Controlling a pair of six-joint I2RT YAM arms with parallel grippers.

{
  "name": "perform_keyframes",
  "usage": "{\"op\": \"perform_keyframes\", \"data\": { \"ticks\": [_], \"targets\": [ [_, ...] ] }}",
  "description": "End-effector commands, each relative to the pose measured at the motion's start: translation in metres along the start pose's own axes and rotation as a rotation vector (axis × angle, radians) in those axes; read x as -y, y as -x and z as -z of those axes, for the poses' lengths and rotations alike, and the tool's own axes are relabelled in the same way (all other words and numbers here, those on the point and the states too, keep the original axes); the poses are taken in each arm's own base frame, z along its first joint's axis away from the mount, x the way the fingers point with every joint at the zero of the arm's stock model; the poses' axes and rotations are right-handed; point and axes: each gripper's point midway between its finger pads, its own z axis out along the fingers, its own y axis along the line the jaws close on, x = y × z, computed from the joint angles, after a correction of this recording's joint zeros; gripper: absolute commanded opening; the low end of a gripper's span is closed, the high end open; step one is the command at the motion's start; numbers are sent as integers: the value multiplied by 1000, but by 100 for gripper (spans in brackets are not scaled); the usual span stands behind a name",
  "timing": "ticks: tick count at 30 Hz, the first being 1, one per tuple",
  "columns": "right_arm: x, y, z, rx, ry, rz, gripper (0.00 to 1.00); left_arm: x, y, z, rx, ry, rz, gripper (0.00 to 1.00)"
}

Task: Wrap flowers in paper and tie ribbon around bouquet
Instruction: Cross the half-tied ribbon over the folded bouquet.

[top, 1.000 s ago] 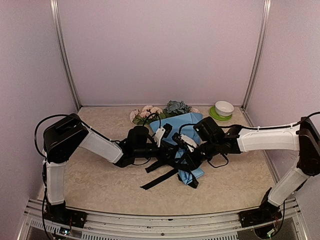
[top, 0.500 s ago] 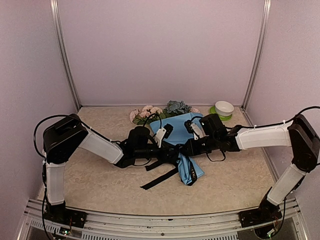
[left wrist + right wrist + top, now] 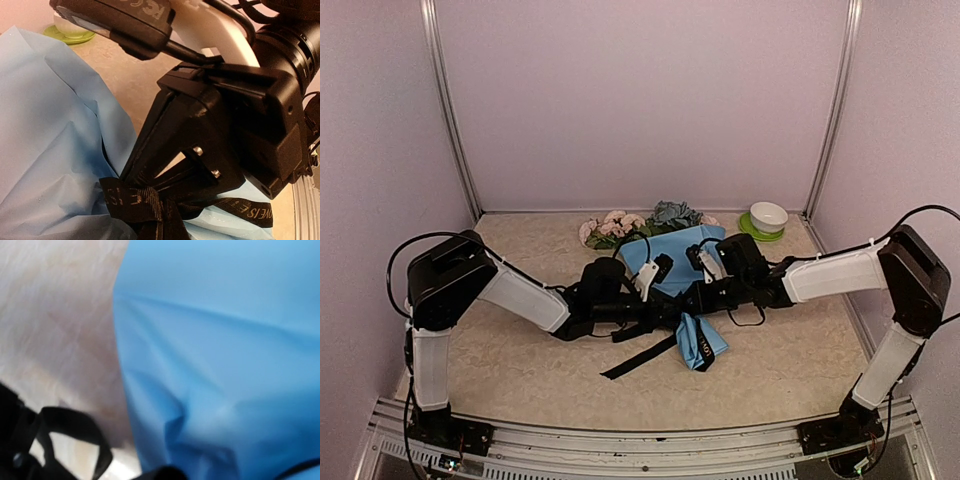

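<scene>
Left tool (image 3: 668, 313), right tool (image 3: 692, 303) — both closed — meet at the ribbon (image 3: 638, 358) on beige table (image 3: 510, 370), lilac walls (image 3: 640, 100).

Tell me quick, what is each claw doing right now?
Left gripper: closed, apparently on the ribbon.
Right gripper: closed, pinching the ribbon beside the blue paper.

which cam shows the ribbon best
Left wrist: the ribbon is close up, knotted against the paper, lettering visible. Top external shows its trailing end on the table and a lettered stretch over the paper. Right wrist shows a blurred black loop that may be ribbon.
</scene>
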Motion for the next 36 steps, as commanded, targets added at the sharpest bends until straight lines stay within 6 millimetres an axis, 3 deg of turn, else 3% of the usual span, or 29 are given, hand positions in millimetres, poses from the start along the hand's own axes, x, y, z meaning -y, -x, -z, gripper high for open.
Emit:
{"op": "perform_keyframes", "data": {
  "ticks": [1,8,12,14,17,20,22,23,26,30,31,33,36],
  "targets": [
    [-12,-2,4,-7,83,48,0,-4,31,5,67,-2,18,4],
    [-13,-8,-5,-44,124,41,0,7,22,7,7,-39,-22,7],
    [-7,1,-3,-7,125,32,0,14,14,7,-56,-73,-30,16],
    [-6,3,-5,6,132,29,0,21,10,8,-77,-89,-53,26],
    [-3,0,-8,0,131,24,0,22,5,11,-125,-83,-91,52],
    [2,-3,-11,-11,118,14,0,17,2,19,-200,-51,-117,62],
    [6,-4,-11,-17,102,8,0,13,9,30,-214,-27,-144,66],
    [8,-5,-11,-18,94,6,0,11,14,35,-213,-14,-153,74],
    [10,-6,-12,-23,88,6,0,10,30,52,-196,-3,-177,87],
    [11,-9,-18,-39,94,1,0,-20,40,63,-149,91,-156,84],
    [12,-10,-18,-43,94,0,0,-36,42,64,-127,150,-117,77],
    [12,-10,-18,-43,94,0,0,-76,35,63,-118,271,-32,53],
    [12,-10,-16,-41,91,1,0,-115,-4,46,-225,341,36,30]
  ]
}}
